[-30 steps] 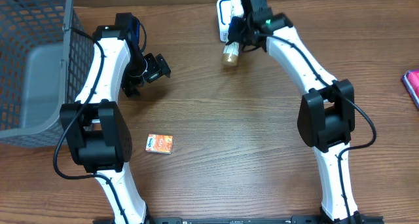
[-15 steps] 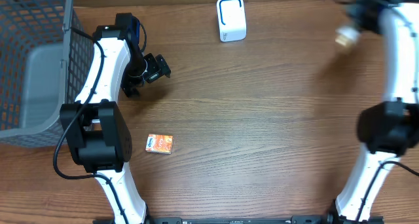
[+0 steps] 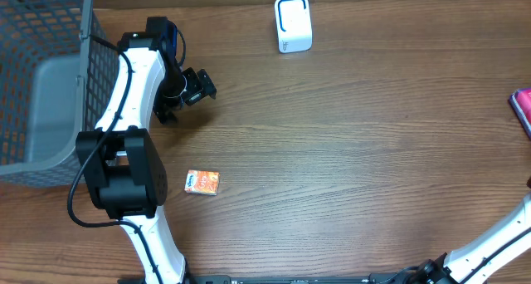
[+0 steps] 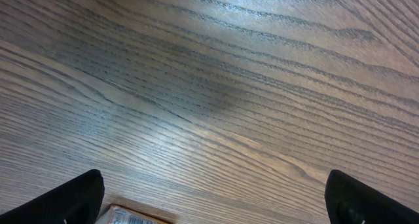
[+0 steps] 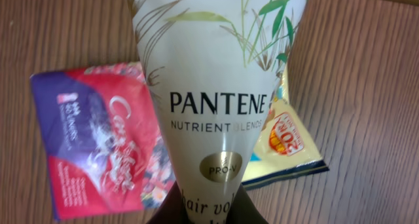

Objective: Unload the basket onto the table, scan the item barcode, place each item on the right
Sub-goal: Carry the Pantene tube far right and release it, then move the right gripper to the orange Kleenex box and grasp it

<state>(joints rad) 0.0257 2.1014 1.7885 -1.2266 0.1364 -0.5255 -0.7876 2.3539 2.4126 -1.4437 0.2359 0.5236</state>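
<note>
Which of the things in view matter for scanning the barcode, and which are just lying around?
For the job:
Pantene tube, held in the right claw
white scanner

Lying about:
small orange box
grey basket
red packet
yellow packet

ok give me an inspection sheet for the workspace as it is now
surface: wooden table, no spills seen
job's things: white scanner at the far edge; Pantene tube in the right gripper
clutter: small orange box lying flat; red packet and yellow packet on the table behind the tube
grippers: left gripper open, holding nothing; right gripper shut on the tube
cables: black cable looped beside the left arm
surroundings: grey mesh basket at the left
</note>
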